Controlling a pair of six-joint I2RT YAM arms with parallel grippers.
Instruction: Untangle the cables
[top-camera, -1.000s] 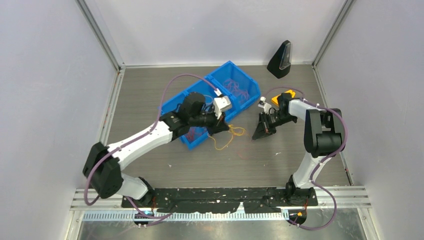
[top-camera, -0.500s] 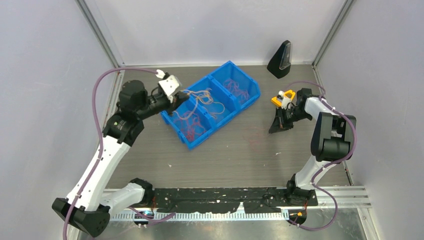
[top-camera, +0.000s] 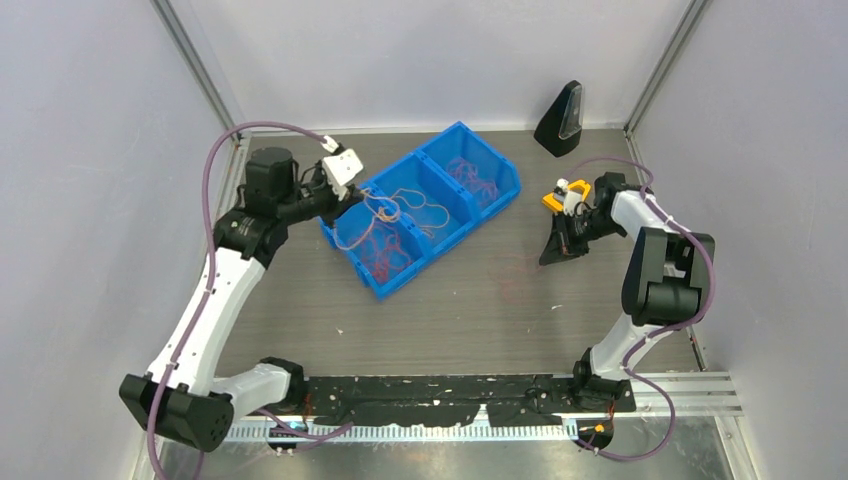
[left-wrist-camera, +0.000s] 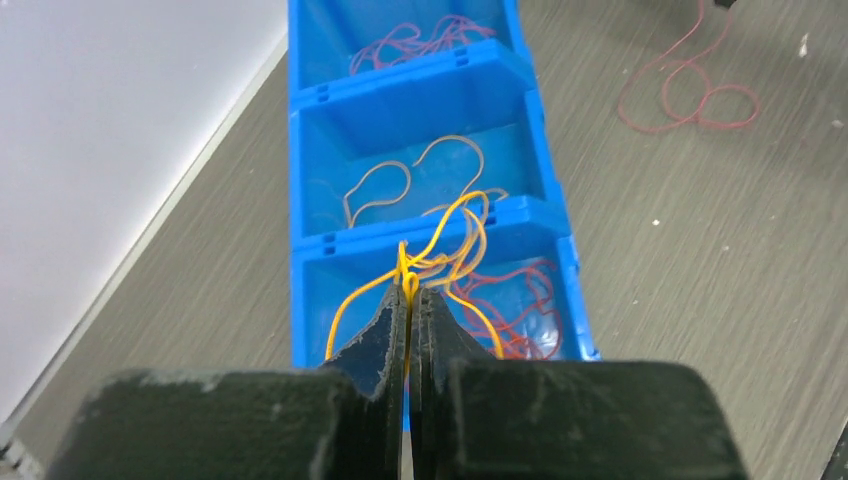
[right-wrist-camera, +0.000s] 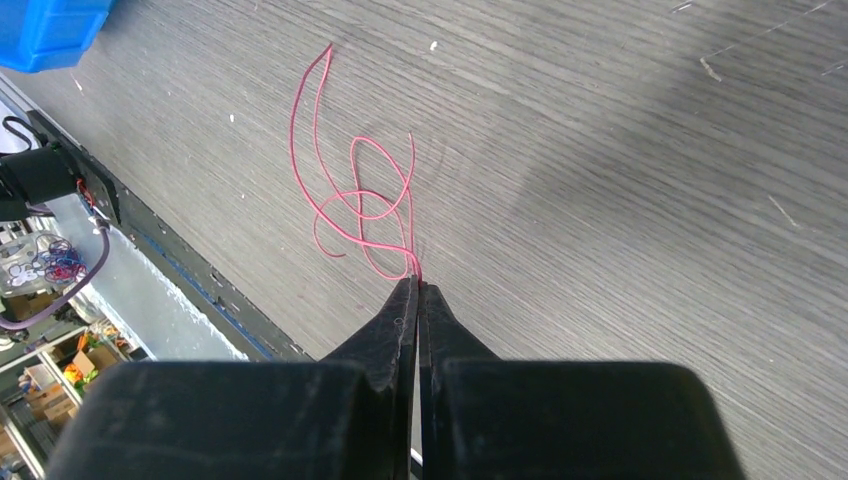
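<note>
Since a second ago the left arm has swung from the near end of the bin out to its left side, carrying its cable off the surface, while the right arm has drawn back a little to the right; over the last half second the left arm's catch has sagged lower into the bin. Nearest the bases, the red cable (right-wrist-camera: 352, 193) lies in loose loops on the surface (right-wrist-camera: 650, 200), one end pinched in the right pincer (right-wrist-camera: 417, 285), which is clenched on it; the loops trail from the tips toward the centre and the near edge. Farther back, the left pincer (left-wrist-camera: 410, 285) is clenched on the orange-yellow cable (left-wrist-camera: 440, 262). That cable runs away from the tips along the long axis of the blue bin (left-wrist-camera: 330, 240), hanging over the end compartment, where red strands (left-wrist-camera: 520, 300) lie, with its loops reaching the divider of the middle one. A pale strand (left-wrist-camera: 380, 180) sits in the middle compartment and pinkish strands (left-wrist-camera: 420, 40) in the far one. Beyond stands a black wedge (top-camera: 565, 120) at the far corner. Assessment: the two held cables are well apart and look free of each other. The left arm is the nearer to the bin, and where the orange-yellow cable ends up depends on which side of the divider its loops settle.
</note>
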